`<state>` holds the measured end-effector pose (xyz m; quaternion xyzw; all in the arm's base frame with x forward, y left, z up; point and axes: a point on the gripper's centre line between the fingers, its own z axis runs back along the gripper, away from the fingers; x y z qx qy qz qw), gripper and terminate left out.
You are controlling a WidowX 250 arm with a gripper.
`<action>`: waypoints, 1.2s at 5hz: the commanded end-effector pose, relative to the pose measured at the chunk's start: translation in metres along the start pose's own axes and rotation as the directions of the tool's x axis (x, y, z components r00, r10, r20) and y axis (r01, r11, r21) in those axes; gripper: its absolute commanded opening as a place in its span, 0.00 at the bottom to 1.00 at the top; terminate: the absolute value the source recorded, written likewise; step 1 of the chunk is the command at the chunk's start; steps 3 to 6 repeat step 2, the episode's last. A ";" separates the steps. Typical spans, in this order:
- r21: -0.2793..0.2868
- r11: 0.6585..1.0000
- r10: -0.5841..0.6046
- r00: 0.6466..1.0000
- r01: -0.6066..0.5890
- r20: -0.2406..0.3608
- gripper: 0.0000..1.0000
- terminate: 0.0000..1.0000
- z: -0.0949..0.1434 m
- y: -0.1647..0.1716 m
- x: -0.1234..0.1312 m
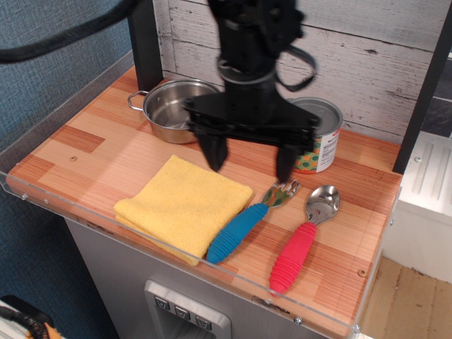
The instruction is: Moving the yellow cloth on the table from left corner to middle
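The yellow cloth (183, 207) lies folded flat on the wood-grain table (78, 152), near the front edge, left of centre. My gripper (251, 162) hangs above the table just right of the cloth's far corner. Its two black fingers are spread wide and hold nothing. The left fingertip is over the cloth's far-right edge and the right fingertip is above the fork's head. The gripper does not touch the cloth.
A steel pot (173, 110) stands at the back left. A green-and-orange patterned can (313, 134) stands at the back, partly behind my arm. A blue-handled fork (244, 226) and a red-handled spoon (302, 240) lie right of the cloth. A clear acrylic rim (176, 263) lines the front edge.
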<state>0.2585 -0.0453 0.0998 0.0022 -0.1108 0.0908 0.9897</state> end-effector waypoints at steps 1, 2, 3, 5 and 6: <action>-0.026 0.998 -0.050 0.998 0.051 0.022 1.00 0.00 0.019 -0.010 -0.007; -0.026 0.998 -0.050 0.998 0.051 0.022 1.00 1.00 0.019 -0.010 -0.007; -0.026 0.998 -0.050 0.998 0.051 0.022 1.00 1.00 0.019 -0.010 -0.007; -0.026 0.998 -0.050 0.998 0.051 0.022 1.00 1.00 0.019 -0.010 -0.007; -0.026 0.998 -0.050 0.998 0.051 0.022 1.00 1.00 0.019 -0.010 -0.007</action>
